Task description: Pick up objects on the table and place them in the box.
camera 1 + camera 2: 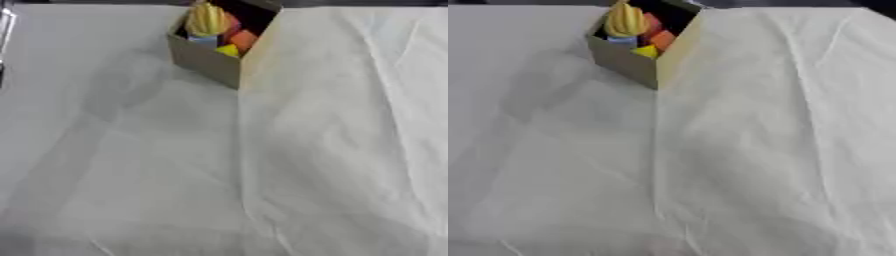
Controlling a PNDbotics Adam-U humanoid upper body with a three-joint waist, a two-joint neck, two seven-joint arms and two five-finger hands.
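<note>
Box at the desk's far edge, no hand in sight.
A white cloth (306,150) covers the desk; the cardboard box (206,60) stands open at top centre, holding a yellow ridged piece (206,20), an orange piece (244,39) and a small yellow one (228,50).
</note>
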